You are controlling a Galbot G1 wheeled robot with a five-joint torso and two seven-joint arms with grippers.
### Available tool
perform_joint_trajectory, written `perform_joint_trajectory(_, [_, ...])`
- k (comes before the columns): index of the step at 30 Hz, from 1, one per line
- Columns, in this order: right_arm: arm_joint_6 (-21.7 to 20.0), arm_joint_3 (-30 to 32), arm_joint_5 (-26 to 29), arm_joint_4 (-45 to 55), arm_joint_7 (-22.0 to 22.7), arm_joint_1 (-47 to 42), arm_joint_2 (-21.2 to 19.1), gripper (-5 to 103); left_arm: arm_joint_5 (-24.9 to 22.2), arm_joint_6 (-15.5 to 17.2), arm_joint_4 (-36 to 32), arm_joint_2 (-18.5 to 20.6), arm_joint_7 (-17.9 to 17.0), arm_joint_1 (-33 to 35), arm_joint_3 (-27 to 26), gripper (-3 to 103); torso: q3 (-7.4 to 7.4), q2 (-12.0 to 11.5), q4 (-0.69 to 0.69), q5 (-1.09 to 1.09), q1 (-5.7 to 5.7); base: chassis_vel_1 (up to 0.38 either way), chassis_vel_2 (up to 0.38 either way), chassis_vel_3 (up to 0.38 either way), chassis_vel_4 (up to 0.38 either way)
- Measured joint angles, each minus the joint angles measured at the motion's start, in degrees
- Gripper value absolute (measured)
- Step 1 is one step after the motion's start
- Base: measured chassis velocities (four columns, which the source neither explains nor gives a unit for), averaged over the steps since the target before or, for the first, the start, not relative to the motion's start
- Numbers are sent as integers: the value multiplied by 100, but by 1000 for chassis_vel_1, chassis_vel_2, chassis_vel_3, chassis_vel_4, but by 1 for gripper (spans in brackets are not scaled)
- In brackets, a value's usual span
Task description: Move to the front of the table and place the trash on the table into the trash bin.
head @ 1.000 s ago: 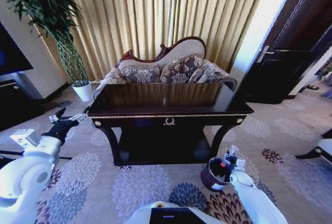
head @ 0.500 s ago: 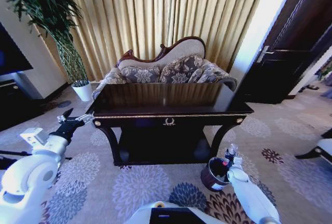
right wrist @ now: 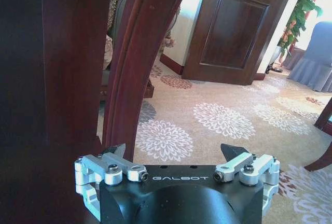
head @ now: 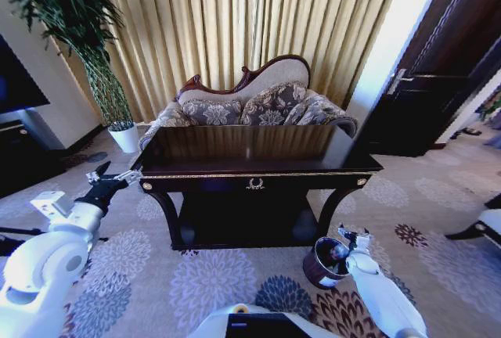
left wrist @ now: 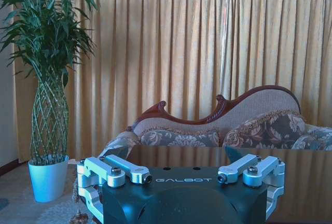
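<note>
The dark glossy table [head: 250, 167] stands straight ahead, its top showing reflections and no trash that I can make out. The small dark trash bin [head: 322, 264] sits on the carpet by the table's front right leg [right wrist: 140, 53]. Something pale lies inside the bin; I cannot tell for sure whether it is the trash. My right gripper [head: 350, 236] hangs just over the bin's far rim. In the right wrist view the right gripper [right wrist: 174, 151] is open with nothing between its fingers. My left gripper [head: 113, 175] is held up, open and empty, just left of the table's front left corner.
A patterned sofa [head: 250, 103] stands right behind the table, before the curtains. A tall plant in a white pot [head: 125, 136] is at the back left and a dark cabinet [head: 19, 150] at the far left. A dark door [head: 438, 95] and a chair [head: 485, 224] are on the right.
The clear bottle that stood in my right gripper over the bin is out of it now, and the gripper has opened. The left arm moved slightly toward the table corner, then stayed.
</note>
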Motion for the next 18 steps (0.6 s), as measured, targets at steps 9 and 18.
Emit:
perform_joint_trajectory(9, [-41, 1, 3, 24, -3, -85, 17, 100, 0, -1, 11, -1, 1, -14, 7, 100, 0, 0, 0, 0, 0, 0, 0, 0, 0])
perform_joint_trajectory(18, [-193, 39, 66, 129, -2, -86, 11, 100, -23, -1, 32, 14, -7, -46, 4, 100, 0, 0, 0, 0, 0, 0, 0, 0, 0])
